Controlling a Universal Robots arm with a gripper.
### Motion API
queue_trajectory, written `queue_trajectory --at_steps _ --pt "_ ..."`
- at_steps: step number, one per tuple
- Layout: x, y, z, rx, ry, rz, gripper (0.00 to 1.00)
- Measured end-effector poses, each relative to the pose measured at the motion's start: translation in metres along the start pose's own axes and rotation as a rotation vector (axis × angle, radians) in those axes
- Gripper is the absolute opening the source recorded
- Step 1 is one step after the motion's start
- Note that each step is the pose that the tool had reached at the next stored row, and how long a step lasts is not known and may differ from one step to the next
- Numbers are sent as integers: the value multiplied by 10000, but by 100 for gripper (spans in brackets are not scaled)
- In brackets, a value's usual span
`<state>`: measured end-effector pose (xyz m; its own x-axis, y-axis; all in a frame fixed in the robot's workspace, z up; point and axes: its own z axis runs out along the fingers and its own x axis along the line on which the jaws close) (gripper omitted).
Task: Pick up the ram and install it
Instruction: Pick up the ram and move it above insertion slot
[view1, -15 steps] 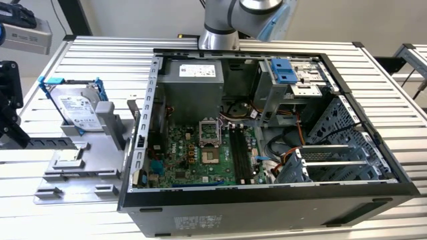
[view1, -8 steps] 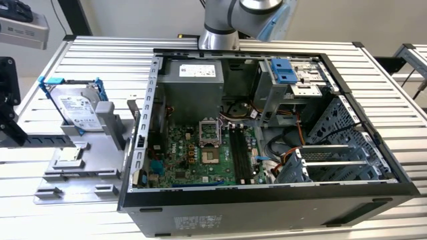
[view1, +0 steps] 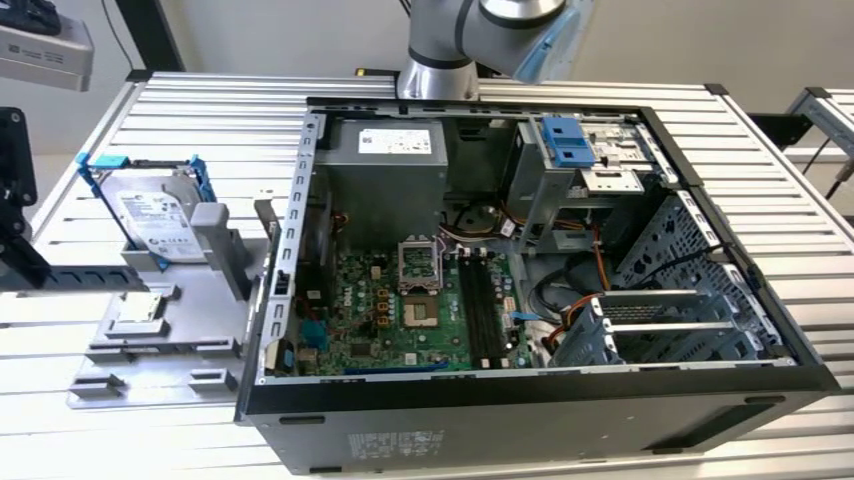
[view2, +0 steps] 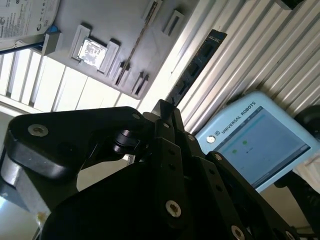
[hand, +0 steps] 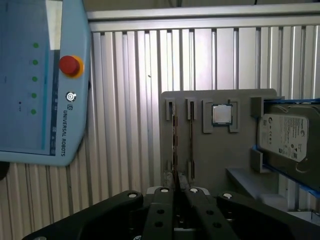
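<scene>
1. The black claw (hand: 176, 186) is closed on the ram (hand: 175, 140) — a long, narrow, dark circuit-board stick.
2. The ram lines up with a slot of the flat grey holder (hand: 220, 150) on the ribbed metal counter (hand: 130, 100).

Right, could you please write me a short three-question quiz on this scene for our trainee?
1. True or false: the pincer is shut on the ram.
2. The processor chip sits: A) on the grey tray, between the second stick and the hard drive; B) under the hard drive; C) in the pincer.
3. Fill in: the hard drive's brackets are ____.
Key: 1 true; 2 A; 3 blue.
</scene>
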<state>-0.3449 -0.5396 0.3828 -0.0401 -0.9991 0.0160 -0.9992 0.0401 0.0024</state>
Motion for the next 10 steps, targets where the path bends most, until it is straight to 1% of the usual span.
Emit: queue_trajectory --at_steps 4,6,10 --pt "1 1 -72 0 0 1 0" --pt "2 1 -125 1 -1 2 0" --pt "4 1 -256 1 -1 3 0"
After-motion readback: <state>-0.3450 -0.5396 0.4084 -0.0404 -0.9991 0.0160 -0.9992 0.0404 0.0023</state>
